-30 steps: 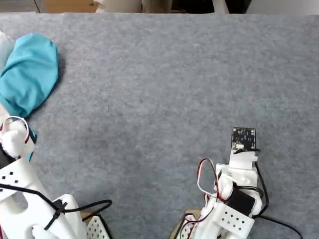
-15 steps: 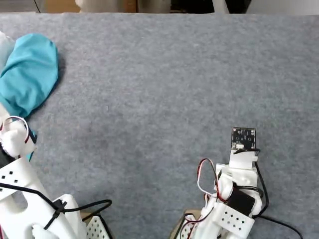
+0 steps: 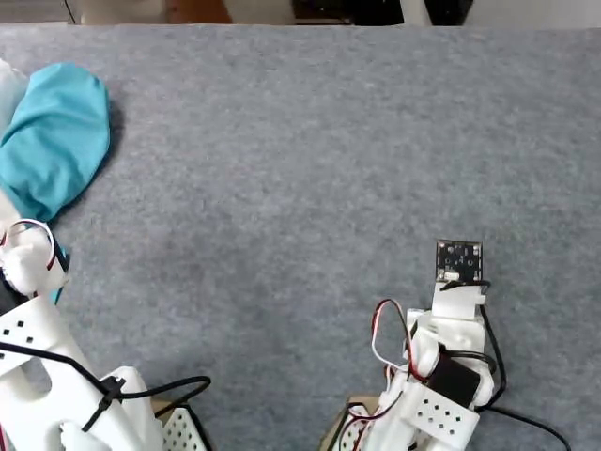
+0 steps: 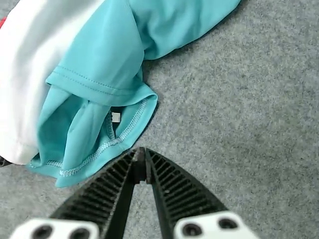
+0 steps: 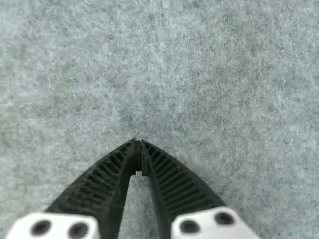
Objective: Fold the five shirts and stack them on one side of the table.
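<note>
A teal shirt [image 3: 54, 136] lies bunched at the table's left edge, partly over a white shirt [image 3: 7, 85]. In the left wrist view the teal shirt [image 4: 104, 84] shows its stitched hem beside the white shirt [image 4: 35, 69]. My left gripper [image 4: 141, 158] is shut with nothing in it, its tips just short of the teal hem. The left arm [image 3: 38, 310] stands at the near left corner. My right gripper [image 5: 138, 149] is shut and empty over bare grey felt. The right arm [image 3: 451, 338] stands at the near right.
Grey felt [image 3: 310, 160] covers the whole table. Loose red and black cables [image 3: 385, 334] hang by the right arm. Dark objects and a brown surface [image 3: 197, 11] sit beyond the far edge.
Neither arm nor the shirts have moved. Only the background beyond the far table edge has shifted.
</note>
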### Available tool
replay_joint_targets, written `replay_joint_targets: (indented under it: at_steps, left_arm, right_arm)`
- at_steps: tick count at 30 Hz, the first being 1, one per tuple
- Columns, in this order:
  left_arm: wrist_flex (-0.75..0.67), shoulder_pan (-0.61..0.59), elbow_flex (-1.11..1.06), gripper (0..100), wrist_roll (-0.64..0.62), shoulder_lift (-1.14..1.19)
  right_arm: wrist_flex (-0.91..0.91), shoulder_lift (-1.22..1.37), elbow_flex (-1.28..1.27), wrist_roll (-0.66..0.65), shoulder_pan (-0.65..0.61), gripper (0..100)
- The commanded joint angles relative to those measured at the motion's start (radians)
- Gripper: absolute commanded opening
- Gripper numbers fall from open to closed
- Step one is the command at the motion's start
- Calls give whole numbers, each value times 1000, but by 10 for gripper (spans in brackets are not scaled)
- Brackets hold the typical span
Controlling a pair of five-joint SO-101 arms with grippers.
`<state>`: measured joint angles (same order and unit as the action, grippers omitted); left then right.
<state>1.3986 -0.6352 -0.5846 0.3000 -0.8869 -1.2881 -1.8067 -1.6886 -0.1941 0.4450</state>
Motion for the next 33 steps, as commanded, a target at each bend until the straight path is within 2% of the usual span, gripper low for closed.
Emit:
replay_joint_targets:
  at_steps: [1,23,33]
  left_arm:
    - [-3,6,54,21,9,2]
    - [5,6,43,20,0,4]
    - [5,8,-26,20,2,18]
  right_arm:
    - [-5,-56,-2,-5,13,5]
    - [-5,-56,-2,-5,13,5]
    - [-5,-56,-2,-5,13,5]
